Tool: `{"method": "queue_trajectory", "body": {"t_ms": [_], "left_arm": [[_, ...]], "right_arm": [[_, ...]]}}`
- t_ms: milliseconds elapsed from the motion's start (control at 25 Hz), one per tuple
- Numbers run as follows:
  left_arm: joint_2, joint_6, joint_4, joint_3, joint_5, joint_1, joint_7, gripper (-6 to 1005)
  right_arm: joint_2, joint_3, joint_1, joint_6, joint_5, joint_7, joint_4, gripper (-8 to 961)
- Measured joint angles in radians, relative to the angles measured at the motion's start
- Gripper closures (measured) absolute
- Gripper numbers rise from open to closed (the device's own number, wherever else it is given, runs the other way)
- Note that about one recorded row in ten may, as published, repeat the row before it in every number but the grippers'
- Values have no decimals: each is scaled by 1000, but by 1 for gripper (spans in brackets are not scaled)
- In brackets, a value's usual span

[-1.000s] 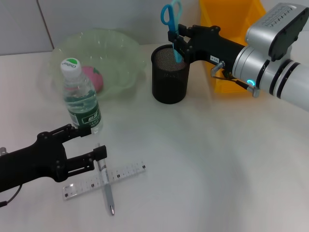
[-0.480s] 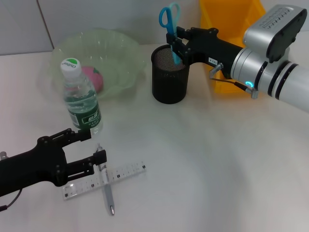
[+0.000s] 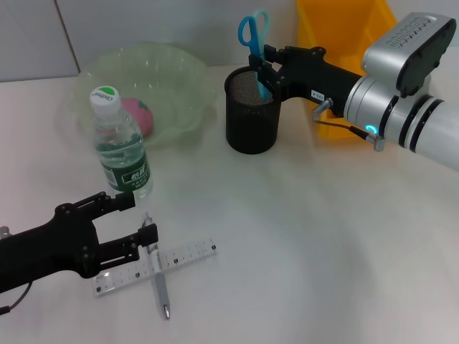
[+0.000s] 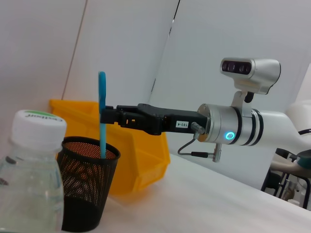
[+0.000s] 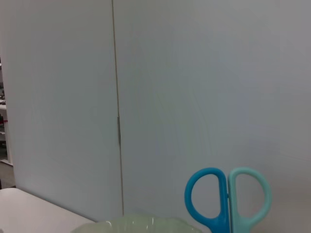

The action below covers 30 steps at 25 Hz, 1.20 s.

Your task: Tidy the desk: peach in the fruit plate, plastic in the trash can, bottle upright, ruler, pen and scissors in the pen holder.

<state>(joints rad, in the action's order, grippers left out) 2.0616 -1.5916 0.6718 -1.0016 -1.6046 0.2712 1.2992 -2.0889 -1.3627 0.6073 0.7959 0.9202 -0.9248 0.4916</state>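
Observation:
My right gripper (image 3: 263, 63) is shut on the scissors (image 3: 252, 32), which stand upright with their blade cover inside the black mesh pen holder (image 3: 252, 115); the blue loop handles (image 5: 227, 195) stick up above it. The left wrist view shows the same grip on the scissors (image 4: 102, 111) over the pen holder (image 4: 87, 194). My left gripper (image 3: 143, 215) is open low over the desk (image 3: 301, 244), at the top end of the pen (image 3: 159, 279), which lies across the ruler (image 3: 183, 256). The bottle (image 3: 120, 147) stands upright. The peach (image 3: 140, 115) lies in the fruit plate (image 3: 176, 72).
The yellow trash can (image 3: 344, 29) stands behind my right arm, close to the pen holder. The bottle stands just beyond my left gripper's upper finger. No plastic shows on the desk.
The right gripper has lowered the scissors a little deeper into the pen holder. The left gripper has edged down toward the pen and ruler.

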Motion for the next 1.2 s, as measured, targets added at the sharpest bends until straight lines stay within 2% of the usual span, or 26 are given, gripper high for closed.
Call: {"method": "queue_trajectory", "body": {"t_ms": [920, 1080, 1200], "left_arm": [[-3, -2, 6, 0, 0, -1, -2, 202], [-3, -2, 7, 0, 0, -1, -2, 203], [-3, -2, 7, 0, 0, -1, -1, 203]], "right_arm": [[0, 2, -1, 1, 0, -16, -13, 573], [3, 9, -8, 27, 0, -48, -7, 399], [8, 19, -59, 93, 0, -112, 50, 287]]}}
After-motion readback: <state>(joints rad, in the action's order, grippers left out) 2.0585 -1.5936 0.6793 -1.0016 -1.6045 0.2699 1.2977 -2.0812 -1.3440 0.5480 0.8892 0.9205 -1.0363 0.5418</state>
